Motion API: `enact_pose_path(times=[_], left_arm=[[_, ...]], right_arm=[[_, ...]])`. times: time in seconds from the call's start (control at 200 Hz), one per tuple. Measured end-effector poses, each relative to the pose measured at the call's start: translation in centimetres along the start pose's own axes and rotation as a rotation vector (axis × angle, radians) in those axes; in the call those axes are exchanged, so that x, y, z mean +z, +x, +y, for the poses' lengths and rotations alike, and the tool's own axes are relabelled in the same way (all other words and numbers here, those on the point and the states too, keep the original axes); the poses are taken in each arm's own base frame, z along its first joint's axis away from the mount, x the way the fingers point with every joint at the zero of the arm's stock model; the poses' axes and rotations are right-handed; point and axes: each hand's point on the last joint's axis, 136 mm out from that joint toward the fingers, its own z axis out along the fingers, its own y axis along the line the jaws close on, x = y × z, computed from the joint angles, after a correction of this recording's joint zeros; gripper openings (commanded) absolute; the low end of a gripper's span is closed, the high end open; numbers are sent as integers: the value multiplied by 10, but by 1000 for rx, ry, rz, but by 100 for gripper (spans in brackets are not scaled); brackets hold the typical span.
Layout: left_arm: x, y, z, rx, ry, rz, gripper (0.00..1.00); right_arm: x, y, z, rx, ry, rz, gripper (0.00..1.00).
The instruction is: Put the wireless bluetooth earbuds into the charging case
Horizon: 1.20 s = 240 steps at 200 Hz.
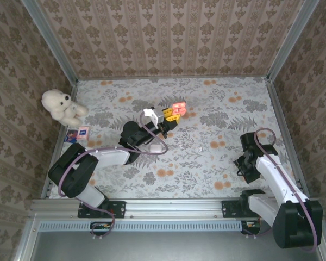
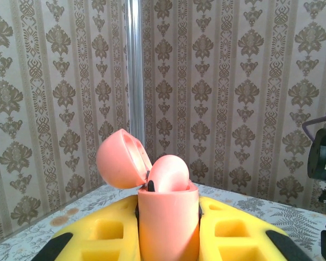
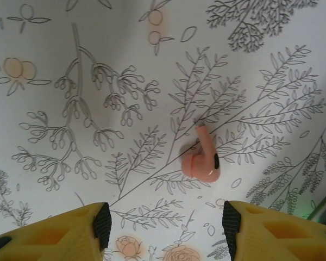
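Left gripper clamps the orange-pink charging case upright above the table, its lid hinged back and one bud already seated, apparently to present the free slot. Right gripper hangs with jaws spread and empty over the loose orange-pink earbud, which lies flat on the floral table. Its long axis runs crosswise to the line between the fingertips, stem pointing away from them, bulb nearest
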Motion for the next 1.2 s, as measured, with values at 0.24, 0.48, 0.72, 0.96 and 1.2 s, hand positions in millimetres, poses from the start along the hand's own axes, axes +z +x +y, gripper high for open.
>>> enact_pose_path(times=[0.24,0.48,0.72,0.96,1.2], left_arm=[[0,0,2,0,-11,-1,0],[0,0,3,1,-19,-2,0],[0,0,4,4,-24,-2,0],[0,-1,6,5,-30,-2,0],[1,4,9,3,-35,6,0]], right_arm=[[7,0,-8,9,48,-2,58],[13,1,-12,25,97,7,57],[22,1,-15,22,153,16,57],[32,0,-10,27,173,18,52],[36,-3,-6,27,168,9,43]])
